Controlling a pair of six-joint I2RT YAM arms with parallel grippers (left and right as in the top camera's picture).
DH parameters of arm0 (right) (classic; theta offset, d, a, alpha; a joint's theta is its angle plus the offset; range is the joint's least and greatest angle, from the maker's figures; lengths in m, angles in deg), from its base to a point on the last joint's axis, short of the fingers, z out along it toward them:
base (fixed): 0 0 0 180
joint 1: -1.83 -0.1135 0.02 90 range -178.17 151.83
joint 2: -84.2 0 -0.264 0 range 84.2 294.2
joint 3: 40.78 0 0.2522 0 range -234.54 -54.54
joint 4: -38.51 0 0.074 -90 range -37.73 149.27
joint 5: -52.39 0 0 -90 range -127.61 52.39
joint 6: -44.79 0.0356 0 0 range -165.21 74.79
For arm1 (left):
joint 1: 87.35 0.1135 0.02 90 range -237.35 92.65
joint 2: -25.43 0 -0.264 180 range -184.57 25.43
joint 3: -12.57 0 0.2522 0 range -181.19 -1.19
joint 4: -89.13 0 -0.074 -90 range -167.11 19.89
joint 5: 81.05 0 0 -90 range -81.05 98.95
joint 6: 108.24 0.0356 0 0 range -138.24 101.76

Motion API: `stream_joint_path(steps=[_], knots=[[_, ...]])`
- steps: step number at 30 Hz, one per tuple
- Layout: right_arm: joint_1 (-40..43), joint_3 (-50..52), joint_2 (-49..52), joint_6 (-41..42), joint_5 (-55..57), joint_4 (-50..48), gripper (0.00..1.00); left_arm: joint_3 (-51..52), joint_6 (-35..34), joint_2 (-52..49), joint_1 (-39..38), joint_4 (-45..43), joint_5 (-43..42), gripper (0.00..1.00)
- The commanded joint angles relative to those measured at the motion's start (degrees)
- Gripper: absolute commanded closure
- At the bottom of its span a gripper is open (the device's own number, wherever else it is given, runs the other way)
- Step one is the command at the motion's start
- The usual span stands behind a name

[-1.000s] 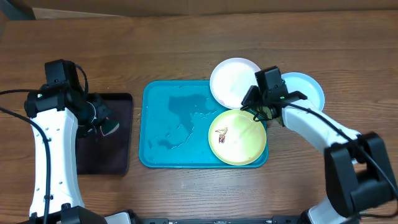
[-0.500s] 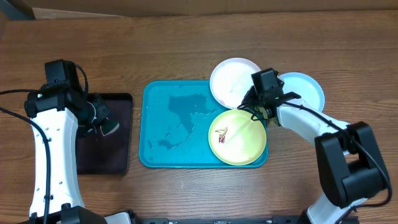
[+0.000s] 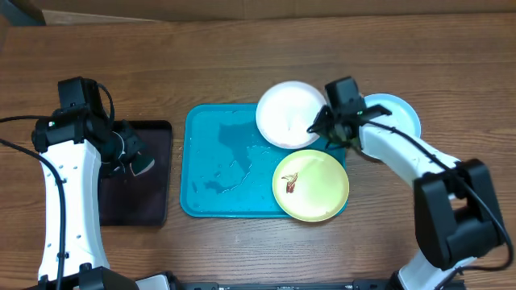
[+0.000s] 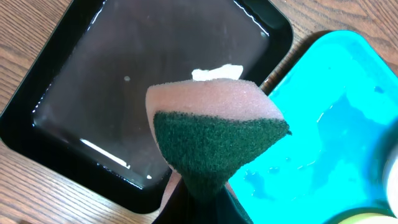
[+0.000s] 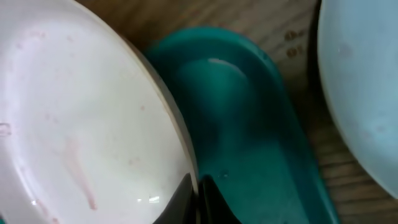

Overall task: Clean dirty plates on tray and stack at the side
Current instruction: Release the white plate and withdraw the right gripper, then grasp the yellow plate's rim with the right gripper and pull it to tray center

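The white plate [image 3: 289, 113] leans over the back right corner of the turquoise tray [image 3: 226, 169]. My right gripper [image 3: 321, 125] is shut on its right rim. In the right wrist view the fingers pinch the rim of the white plate [image 5: 81, 118], which carries faint pink smears. The yellow-green plate [image 3: 311, 184] lies on the tray's front right corner with a brown smear on it. The pale blue plate [image 3: 399, 113] rests on the table to the right. My left gripper [image 3: 133, 161] is shut on a pink and green sponge [image 4: 214, 134].
A dark brown-black tray [image 3: 137, 173] holding some water [image 4: 124, 93] sits left of the turquoise tray, under the sponge. Water puddles [image 3: 234, 153] wet the turquoise tray's floor. The tray's corner [image 5: 249, 124] and the pale blue plate [image 5: 360, 81] flank the right gripper.
My right gripper closed on the white plate's rim and drew the plate left, off the yellow-green plate, which shifted slightly toward the front right. The left arm has not moved.
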Motion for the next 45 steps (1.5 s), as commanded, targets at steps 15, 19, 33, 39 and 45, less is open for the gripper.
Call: stream_joint_path(steps=[15,19,33,39,45], knots=[[28.89,-1.36,-11.23,-7.89,1.79,20.48,0.96,-0.13,1.09,0.28,-0.04,-0.39,-0.61,0.96],[29.79,2.16,-11.23,-7.89,1.75,18.25,0.96,-0.13,1.09,0.28,-0.04,-0.68,-0.61,0.95],[25.49,3.85,-11.23,-32.02,-28.35,20.28,0.19,-0.13,1.09,0.28,-0.04,-0.48,-0.61,0.96],[13.73,4.11,-11.19,-33.4,-19.17,24.39,0.21,-0.13,1.09,0.28,-0.04,-0.44,-0.63,0.96],[3.72,4.11,-11.19,-18.16,1.01,29.09,0.22,-0.13,1.11,0.28,-0.04,0.17,-0.61,0.95]])
